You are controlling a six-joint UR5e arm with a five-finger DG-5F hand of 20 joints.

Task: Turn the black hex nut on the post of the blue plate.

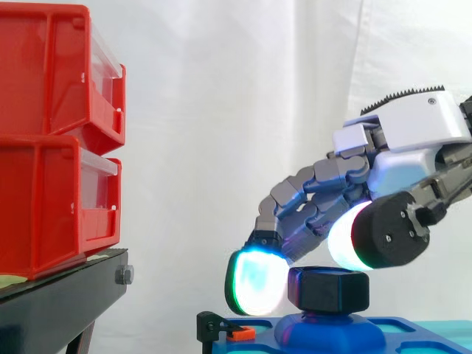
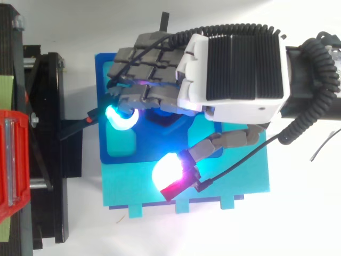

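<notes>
the black hex nut (image 1: 328, 289) sits on the blue post (image 1: 328, 330), which rises as a rounded boss from the blue plate (image 2: 104, 80). the nut's bore axis stands upright, so its wide body lies level. in the side view one flat face is turned toward the camera, with the corners out to left and right. its width is greater than its height, so its long axis runs sideways across that view. from above, the nut is mostly hidden under the hand (image 2: 234, 69).

the hand comes in from the right of the side view and arches down over the nut, close above it and to its left. whether it actually grips the nut cannot be told from either view.

the blue plate lies flat, and a lighter turquoise panel (image 2: 234, 181) lies under it and extends beyond its near and right edges. a small black clip with an orange tab (image 1: 225, 330) sits at the plate's left edge. the plate rests on a white tabletop (image 2: 298, 229).

to the left, two red bins (image 1: 51, 140) are stacked one on the other on a black stand (image 1: 59, 302), well apart from the nut. their clear fronts face right. a white curtain (image 1: 221, 110) hangs behind everything.
</notes>
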